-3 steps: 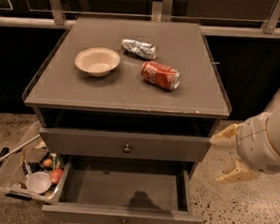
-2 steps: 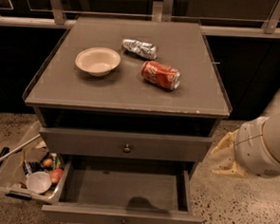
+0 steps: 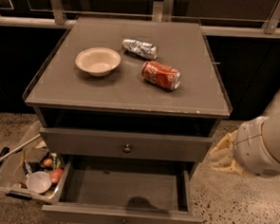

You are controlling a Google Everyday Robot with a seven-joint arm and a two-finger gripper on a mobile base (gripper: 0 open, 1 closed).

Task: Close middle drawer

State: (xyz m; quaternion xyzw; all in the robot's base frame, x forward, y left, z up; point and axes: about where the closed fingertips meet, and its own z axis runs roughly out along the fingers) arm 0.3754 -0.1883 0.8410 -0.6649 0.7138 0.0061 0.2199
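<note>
The middle drawer (image 3: pixel 125 189) is pulled far out from the grey cabinet, and its plain grey inside is empty. Its flat front runs along the bottom edge of the view, with the small round knob (image 3: pixel 122 223) just showing. Above it, the uppermost drawer (image 3: pixel 81 142) sits nearly flush, with its own knob (image 3: pixel 127 148). My gripper (image 3: pixel 221 156) hangs to the right of the cabinet, level with the uppermost drawer's front, close to the cabinet's right side and touching nothing. The white wrist (image 3: pixel 264 147) lies behind it.
On the cabinet top (image 3: pixel 108 90) are a cream bowl (image 3: pixel 98 60), a crushed silver can (image 3: pixel 140 48) and a red soda can (image 3: pixel 161 75) lying on its side. A clear bin (image 3: pixel 2 179) of odds and ends stands on the speckled floor at the left.
My gripper has moved a little left toward the cabinet's right side and turned. The drawers and the things on top have not moved.
</note>
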